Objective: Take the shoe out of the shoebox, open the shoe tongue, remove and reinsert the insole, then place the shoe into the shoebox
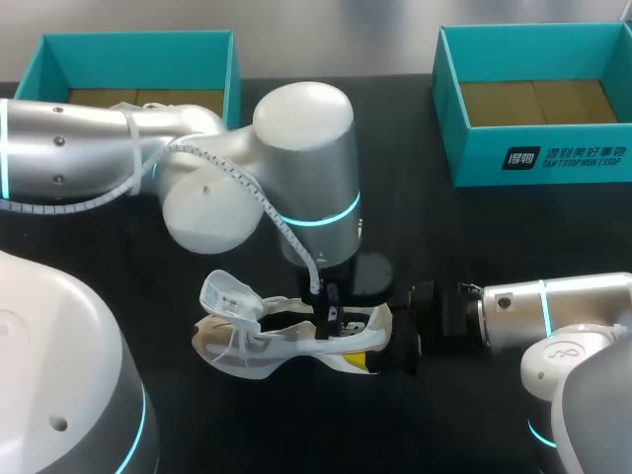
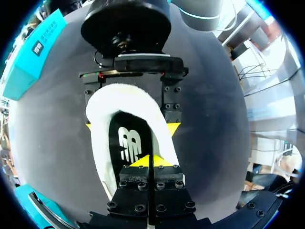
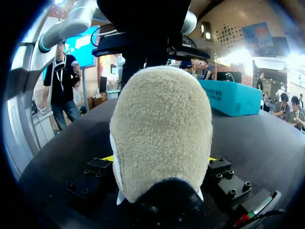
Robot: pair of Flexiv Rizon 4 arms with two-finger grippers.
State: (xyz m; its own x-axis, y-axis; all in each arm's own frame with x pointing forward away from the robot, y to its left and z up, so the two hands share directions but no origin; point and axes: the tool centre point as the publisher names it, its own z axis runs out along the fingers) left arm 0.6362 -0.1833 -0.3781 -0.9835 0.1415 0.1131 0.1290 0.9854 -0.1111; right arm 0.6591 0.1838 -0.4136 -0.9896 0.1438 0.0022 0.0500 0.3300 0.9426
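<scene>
- Head view: a white-and-beige mesh sneaker point(image 1: 286, 341) rests on the black surface point(image 1: 444, 227), out of its box, with its tongue lifted.
- Left fingers point(image 2: 140, 161), pressed together, dip into the sneaker's opening above the black insole point(image 2: 128, 143).
- Right fingers point(image 2: 171, 102) grip the sneaker's beige heel from both sides.
- A teal cardboard shoebox point(image 1: 553, 158) stands well apart from the sneaker, on the right arm's side.

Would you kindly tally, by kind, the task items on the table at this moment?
Teal shoeboxes: 2
Shoe: 1
Insole, lying inside it: 1
Total: 4
</scene>
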